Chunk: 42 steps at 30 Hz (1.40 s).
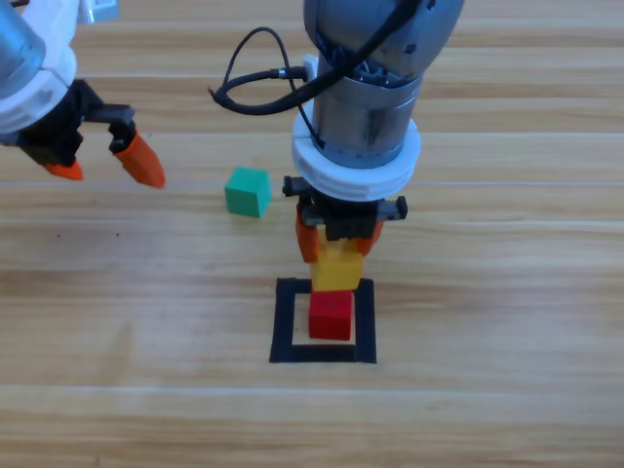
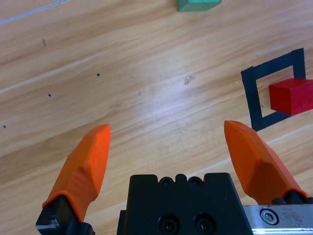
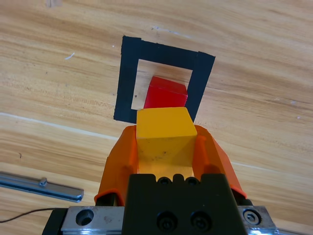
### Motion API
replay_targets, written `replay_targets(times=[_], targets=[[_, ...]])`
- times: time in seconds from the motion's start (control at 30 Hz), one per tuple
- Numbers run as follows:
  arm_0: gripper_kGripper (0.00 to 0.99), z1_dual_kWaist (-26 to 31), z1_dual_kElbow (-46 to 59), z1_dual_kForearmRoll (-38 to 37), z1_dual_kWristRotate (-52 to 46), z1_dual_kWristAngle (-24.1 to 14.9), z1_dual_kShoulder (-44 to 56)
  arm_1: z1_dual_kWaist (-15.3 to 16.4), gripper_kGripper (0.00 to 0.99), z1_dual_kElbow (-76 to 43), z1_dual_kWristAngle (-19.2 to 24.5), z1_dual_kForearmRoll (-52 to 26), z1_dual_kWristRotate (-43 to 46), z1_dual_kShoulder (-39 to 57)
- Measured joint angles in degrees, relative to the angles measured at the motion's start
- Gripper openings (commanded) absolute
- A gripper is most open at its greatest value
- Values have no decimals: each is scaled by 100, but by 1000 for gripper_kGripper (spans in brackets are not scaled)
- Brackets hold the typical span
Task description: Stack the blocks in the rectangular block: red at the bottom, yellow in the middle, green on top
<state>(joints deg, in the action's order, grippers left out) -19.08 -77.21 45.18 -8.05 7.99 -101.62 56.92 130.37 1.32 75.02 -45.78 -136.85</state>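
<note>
I have the small matte yellow cube [image 3: 164, 134] clamped between the two orange jaws of my right gripper [image 1: 338, 255], and the step in hand, as I judge it, is to set it squarely on the small matte red cube [image 1: 331, 316]. That red cube sits just ahead of and below my jaws, inside the flat square outline of black tape [image 1: 285, 324] on the wooden table [image 1: 507, 292]. In my right wrist view the yellow cube overlaps the near edge of the red one, so I should carry it a little farther forward until the two line up, keep its faces parallel to the red cube's sides, lower gently, and let go only once it rests flat; a skewed or off-centre release could tip it or nudge the red cube out of the outline. My jaws are closed only to the width of the yellow cube, one pressing each side. The small teal-green cube [image 1: 248, 191] lies on the table behind and to the left of my right gripper, well outside the tape. My left gripper [image 1: 105, 166] waits far off to the left, jaws spread wide and holding nothing.
</note>
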Motion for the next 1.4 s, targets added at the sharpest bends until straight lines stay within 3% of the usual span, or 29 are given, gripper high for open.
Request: replay_targets(times=[0.23, 1.4], targets=[[990, 0, 53, -108, 35, 170, -41, 6, 0, 81, 227, 50, -184, -182], [990, 0, 259, -502, 126, 335, -383, 16, 0, 384, 233, 135, -401, -500]])
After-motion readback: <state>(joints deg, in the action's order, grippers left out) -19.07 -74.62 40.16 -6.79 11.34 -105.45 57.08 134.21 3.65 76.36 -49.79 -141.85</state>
